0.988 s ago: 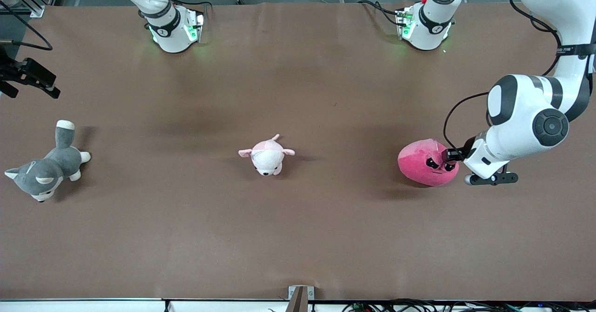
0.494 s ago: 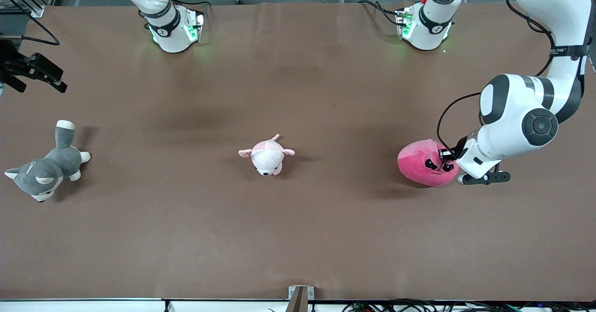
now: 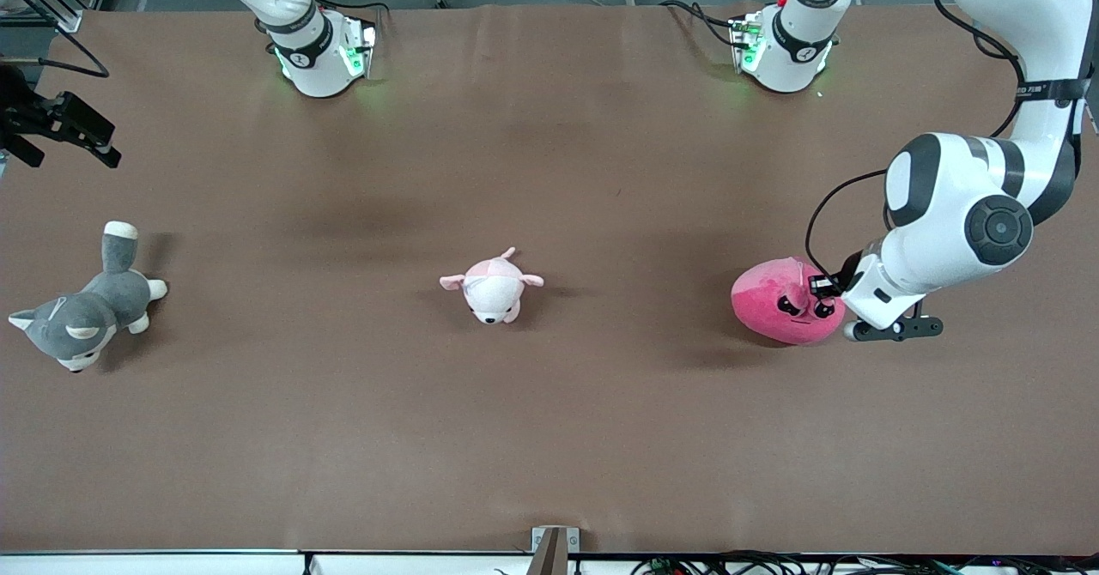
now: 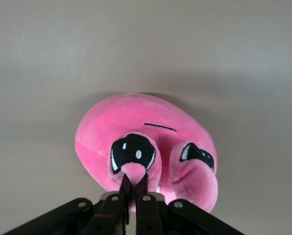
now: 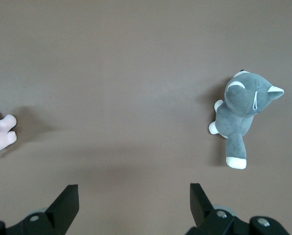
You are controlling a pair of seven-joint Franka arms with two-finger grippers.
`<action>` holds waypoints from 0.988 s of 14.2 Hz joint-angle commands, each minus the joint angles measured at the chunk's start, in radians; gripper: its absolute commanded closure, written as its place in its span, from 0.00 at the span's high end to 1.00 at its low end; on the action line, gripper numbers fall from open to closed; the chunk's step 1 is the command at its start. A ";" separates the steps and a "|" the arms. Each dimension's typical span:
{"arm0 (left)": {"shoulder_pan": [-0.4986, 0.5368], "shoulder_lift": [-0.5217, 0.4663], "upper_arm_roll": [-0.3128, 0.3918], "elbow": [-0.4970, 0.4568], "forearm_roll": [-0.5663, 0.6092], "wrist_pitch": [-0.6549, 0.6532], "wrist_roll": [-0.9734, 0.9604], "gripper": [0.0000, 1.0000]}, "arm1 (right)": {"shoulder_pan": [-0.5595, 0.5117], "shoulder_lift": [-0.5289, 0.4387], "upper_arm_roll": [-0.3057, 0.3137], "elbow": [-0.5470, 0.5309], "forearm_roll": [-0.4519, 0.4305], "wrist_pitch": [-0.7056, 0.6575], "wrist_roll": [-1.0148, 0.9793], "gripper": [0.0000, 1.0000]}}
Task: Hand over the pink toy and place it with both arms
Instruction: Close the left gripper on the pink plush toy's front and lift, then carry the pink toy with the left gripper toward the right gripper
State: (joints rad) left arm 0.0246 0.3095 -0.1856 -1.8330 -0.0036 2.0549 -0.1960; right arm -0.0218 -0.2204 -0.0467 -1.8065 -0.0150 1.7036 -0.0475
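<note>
The pink toy (image 3: 777, 305) is a hot-pink rounded plush with black angry eyes, lying on the brown table toward the left arm's end. My left gripper (image 3: 817, 296) is at its face, shut on one of its small ear-like bumps. In the left wrist view the toy (image 4: 141, 122) fills the middle and my left gripper (image 4: 134, 178) pinches the bump between its fingers. My right gripper (image 5: 134, 193) is open and empty, up over the table's right-arm end near the grey dog; in the front view it shows at the edge (image 3: 81, 133).
A small pale pink-and-white plush (image 3: 491, 287) lies mid-table and shows at the edge of the right wrist view (image 5: 0, 133). A grey-and-white plush dog (image 3: 86, 305) lies at the right arm's end, also seen in the right wrist view (image 5: 241, 112).
My left gripper moved in onto the pink toy's face and shut on its bump; the toy shifted slightly. My right gripper drifted a little over the table's end.
</note>
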 commanded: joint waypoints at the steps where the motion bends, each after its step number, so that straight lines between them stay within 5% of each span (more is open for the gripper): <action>1: -0.003 -0.064 -0.032 0.066 -0.004 -0.097 0.001 0.00 | 0.010 0.010 -0.001 0.036 -0.017 0.004 0.004 1.00; 6: -0.003 -0.079 -0.135 0.245 -0.016 -0.254 -0.117 0.00 | 0.008 0.090 -0.001 0.127 -0.007 0.002 0.006 1.00; 14: -0.092 -0.026 -0.386 0.400 -0.079 -0.272 -0.518 0.00 | -0.001 0.092 -0.007 0.151 -0.010 -0.108 0.011 1.00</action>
State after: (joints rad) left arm -0.0117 0.2337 -0.5476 -1.5189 -0.0736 1.8033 -0.6057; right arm -0.0202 -0.1279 -0.0497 -1.6708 -0.0149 1.6342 -0.0466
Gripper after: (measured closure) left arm 0.934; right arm 0.000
